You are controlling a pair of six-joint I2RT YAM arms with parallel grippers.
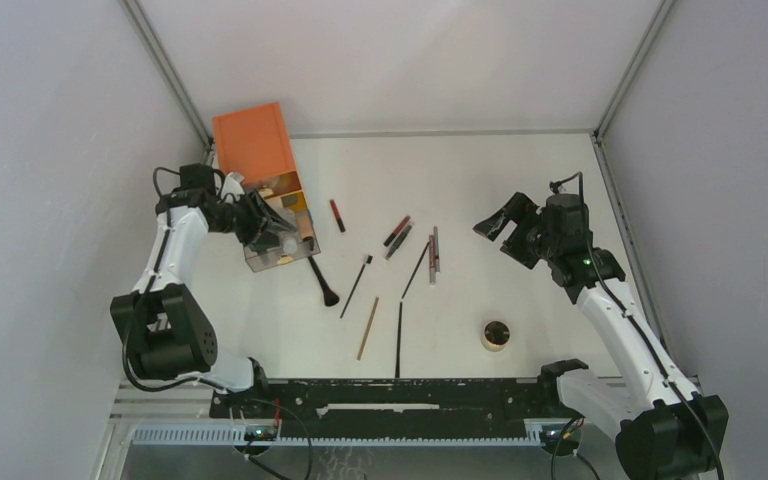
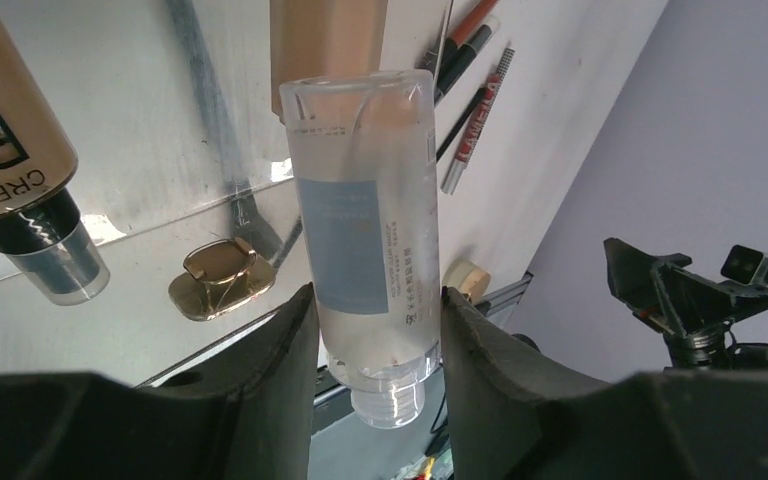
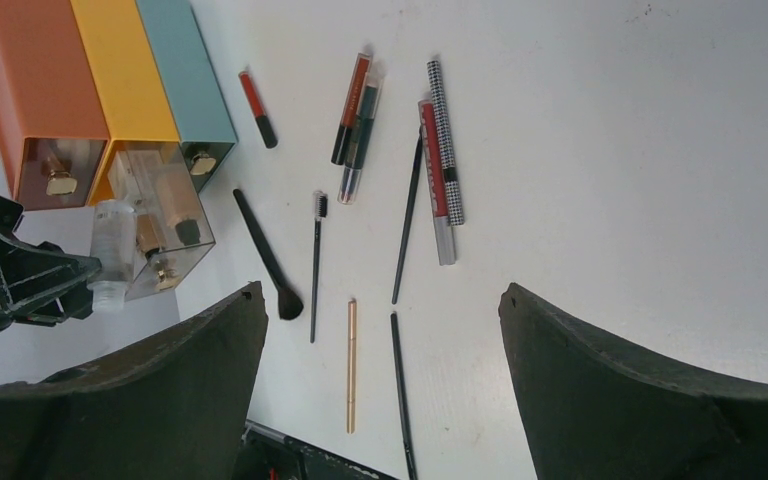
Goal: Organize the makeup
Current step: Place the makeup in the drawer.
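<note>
The left gripper [image 2: 378, 325] clamps the clear tube [image 2: 360, 200] by the orange box [image 1: 255, 140] at the far left corner of the table [image 1: 520, 170], the right gripper [image 1: 501, 228] hanging wide open.

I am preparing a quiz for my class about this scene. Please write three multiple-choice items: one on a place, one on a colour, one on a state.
1. Where on the table is the compact?
A. far left corner
B. centre
C. front right part
2. Which part of the box has its drawer pulled out?
A. yellow
B. orange
C. teal
3. How is the left hand?
A. open, empty
B. shut on the tube
C. shut, empty

Answers:
1 C: it lies alone near the front edge, on the right.
2 A: the clear drawer sticks out from under the yellow top.
3 B: both fingers press the tube's sides.
</note>
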